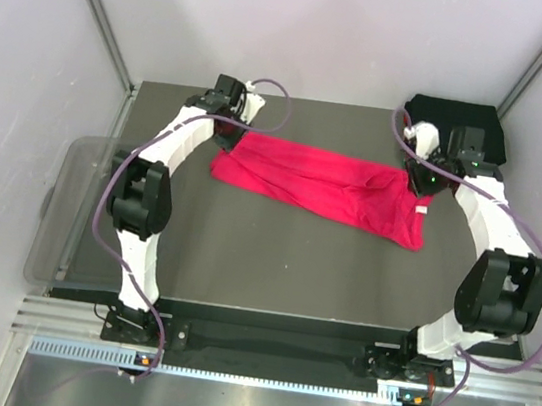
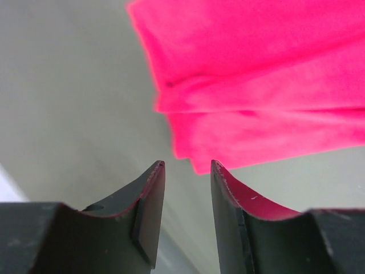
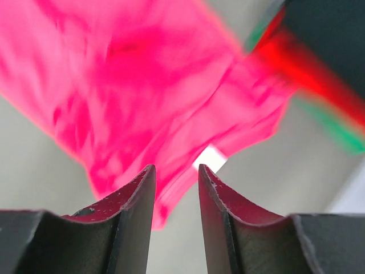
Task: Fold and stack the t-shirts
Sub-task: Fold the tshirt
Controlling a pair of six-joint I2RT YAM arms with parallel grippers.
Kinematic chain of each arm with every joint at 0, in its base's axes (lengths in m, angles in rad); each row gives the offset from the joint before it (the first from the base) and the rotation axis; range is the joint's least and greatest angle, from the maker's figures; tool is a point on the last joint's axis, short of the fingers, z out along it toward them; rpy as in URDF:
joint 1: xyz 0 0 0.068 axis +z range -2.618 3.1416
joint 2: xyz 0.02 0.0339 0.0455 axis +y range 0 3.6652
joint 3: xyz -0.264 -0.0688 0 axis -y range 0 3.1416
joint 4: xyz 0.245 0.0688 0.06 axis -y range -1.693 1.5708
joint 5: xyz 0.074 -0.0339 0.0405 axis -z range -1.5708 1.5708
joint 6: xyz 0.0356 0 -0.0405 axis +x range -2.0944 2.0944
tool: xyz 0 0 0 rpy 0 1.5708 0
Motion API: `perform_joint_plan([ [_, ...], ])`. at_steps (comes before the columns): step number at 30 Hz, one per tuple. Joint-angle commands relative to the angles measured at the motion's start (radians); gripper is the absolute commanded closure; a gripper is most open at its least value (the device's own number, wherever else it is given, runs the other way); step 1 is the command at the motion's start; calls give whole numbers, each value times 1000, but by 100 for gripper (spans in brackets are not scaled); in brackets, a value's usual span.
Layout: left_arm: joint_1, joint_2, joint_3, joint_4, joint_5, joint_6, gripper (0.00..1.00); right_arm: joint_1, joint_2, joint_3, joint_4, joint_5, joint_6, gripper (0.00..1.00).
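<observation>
A magenta-pink t-shirt [image 1: 324, 188] lies as a long folded band across the middle of the dark table [image 1: 272, 264], its white label [image 1: 419, 210] at the right end. My left gripper [image 1: 227, 138] hovers at the band's left end. In the left wrist view it [image 2: 185, 168] is open, nothing between its fingers, and the pink cloth [image 2: 256, 85] lies just beyond the tips. My right gripper [image 1: 422, 180] is over the right end. It [image 3: 175, 170] is open too, above the pink cloth [image 3: 142, 85] and its label [image 3: 210, 157].
A folded black t-shirt [image 1: 459, 123] lies at the back right corner. The right wrist view shows it [image 3: 331, 34] with blurred red cloth [image 3: 296, 63] and green cloth [image 3: 336, 132] under it. A clear plastic bin [image 1: 69, 205] stands off the table's left edge. Grey walls enclose the sides.
</observation>
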Motion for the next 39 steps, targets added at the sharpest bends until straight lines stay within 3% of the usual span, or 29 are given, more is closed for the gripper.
perform_joint_plan([
  [1, 1, 29, -71, 15, 81, -29, 57, -34, 32, -61, -117, -45, -54, 64],
  [22, 10, 166, -25, -19, 59, -33, 58, -109, 216, -73, -285, -174, -183, 55],
  [26, 11, 164, -38, -19, 53, -30, 59, -118, 247, -73, -294, -188, -197, 71],
  [30, 18, 158, -59, -14, 48, -27, 59, -144, 254, -79, -318, -194, -220, 93],
  [33, 25, 147, -78, -13, 45, -27, 59, -187, 245, -75, -338, -203, -234, 98],
  [39, 50, 112, -139, 9, 36, -27, 59, -279, 216, -50, -398, -219, -281, 96],
])
